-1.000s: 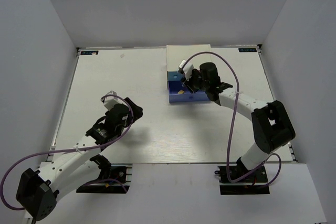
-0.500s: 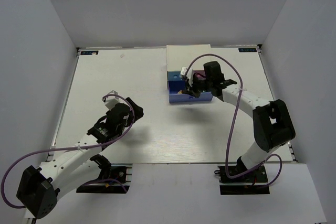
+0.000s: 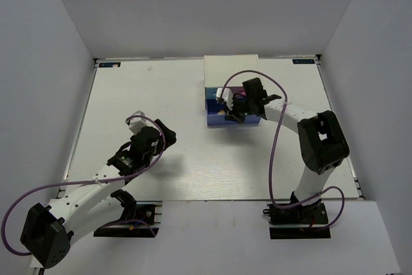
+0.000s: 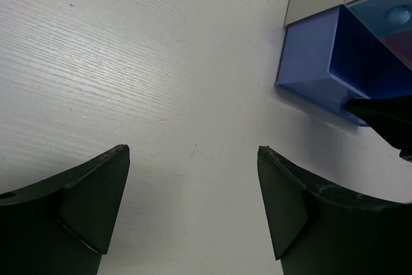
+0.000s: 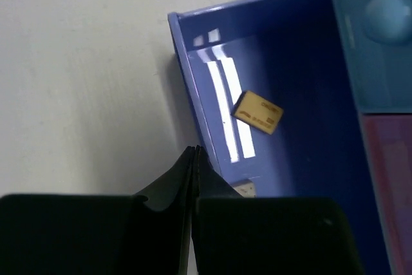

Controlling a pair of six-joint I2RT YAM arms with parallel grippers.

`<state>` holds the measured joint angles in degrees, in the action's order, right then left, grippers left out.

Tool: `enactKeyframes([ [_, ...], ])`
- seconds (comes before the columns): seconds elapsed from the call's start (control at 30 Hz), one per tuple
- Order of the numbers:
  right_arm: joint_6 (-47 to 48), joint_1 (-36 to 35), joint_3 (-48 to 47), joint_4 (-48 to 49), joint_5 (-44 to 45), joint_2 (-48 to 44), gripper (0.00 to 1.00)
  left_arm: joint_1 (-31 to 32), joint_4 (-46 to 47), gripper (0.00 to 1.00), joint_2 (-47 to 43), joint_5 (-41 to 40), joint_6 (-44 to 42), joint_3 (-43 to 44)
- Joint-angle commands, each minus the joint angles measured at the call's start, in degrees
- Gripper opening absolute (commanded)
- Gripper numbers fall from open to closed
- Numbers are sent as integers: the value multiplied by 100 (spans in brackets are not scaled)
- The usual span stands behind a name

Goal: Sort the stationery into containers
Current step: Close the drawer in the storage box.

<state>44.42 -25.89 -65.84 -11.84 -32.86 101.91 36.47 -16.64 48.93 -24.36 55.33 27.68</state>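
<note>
White tabletop (image 3: pixel 174 94) fills the floor of a plain grey-walled booth (image 3: pixel 58 30), with both arms reaching in from the 6 o'clock edge. At the 12 o'clock edge, about midway along, stands the white drawer unit (image 3: pixel 230 62). Its purple-blue drawer (image 5: pixel 290 62) is pulled out toward 6 o'clock and stands open.

The right gripper (image 5: pixel 194 156) is over that drawer. Its two black fingers are pressed flat together with nothing between them. The joined tips sit right at the rim of the drawer's front wall. From where I stand I cannot tell whether they touch it.

Inside the drawer a small tan eraser (image 5: pixel 257 113) lies flat on the floor, turned at an angle and clear of the walls. A second pale block (image 5: pixel 243 188) peeks out just beside the right fingers, partly hidden by them. Behind the open drawer, set into the unit, are a light blue drawer (image 5: pixel 367 49) with a round knob (image 5: pixel 388 12) and a pink drawer (image 5: pixel 396 152) next to it.

The left gripper (image 4: pixel 193 159) hangs over bare table at about 8 o'clock, well apart from the unit. Its fingers are spread wide and it holds nothing. In its own camera the open drawer shows up at roughly 2 o'clock.
</note>
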Motion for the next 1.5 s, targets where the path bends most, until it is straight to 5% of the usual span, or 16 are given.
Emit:
enactKeyframes([
  [0.0, -381, -21, 141, 916, 754, 57, 0, -26, 39, 90, -24, 19, -57, -17],
  [0.17, -628, -74, 414, 1849, 1825, 22, 0, -26, 38, 90, -24, 19, -57, -17],
  [0.6, -409, -276, 1152, 4038, 2986, 277, 0, -26, 38, 90, -24, 19, -57, -17],
  [1.2, 5, -513, 1539, 5666, 3752, 707, 0, -26, -14, 90, -24, -34, -57, 36],
  [1.33, -21, -514, 1671, 5631, 3508, 490, 0, -26, -14, 90, -24, -34, -57, 36],
  [1.43, -144, -374, 1908, 4802, 2621, 25, 0, -26, -14, 90, -24, -34, -57, 36],
  [1.47, -127, -443, 2039, 4631, 1696, -265, 0, -26, -14, 90, -24, -34, -57, 36],
])
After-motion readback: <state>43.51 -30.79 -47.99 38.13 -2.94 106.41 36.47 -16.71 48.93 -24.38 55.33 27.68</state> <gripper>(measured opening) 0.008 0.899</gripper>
